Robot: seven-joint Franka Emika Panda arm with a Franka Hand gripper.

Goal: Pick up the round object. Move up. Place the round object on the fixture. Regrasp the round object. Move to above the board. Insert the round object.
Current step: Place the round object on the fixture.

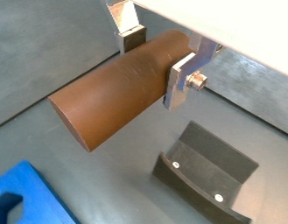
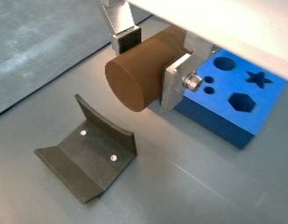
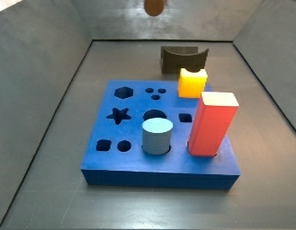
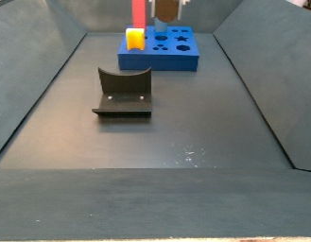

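Note:
My gripper (image 1: 158, 59) is shut on the round object (image 1: 120, 89), a reddish-brown cylinder lying crosswise between the silver fingers (image 1: 181, 84). It shows the same way in the other wrist view (image 2: 139, 73). It hangs high above the floor, seen at the top edge of a side view (image 3: 154, 7). The dark fixture (image 2: 94, 149) stands on the floor below and apart from it, also in both side views (image 3: 183, 58) (image 4: 122, 92). The blue board (image 3: 123, 144) with its dark cut-outs lies beside the fixture, and part shows in a wrist view (image 2: 245, 103).
On the board stand a yellow notched block (image 3: 192, 83), a tall red block (image 3: 212, 123) and a light blue-grey cylinder (image 3: 156, 137). Grey sloping walls (image 4: 44, 85) enclose the dark floor.

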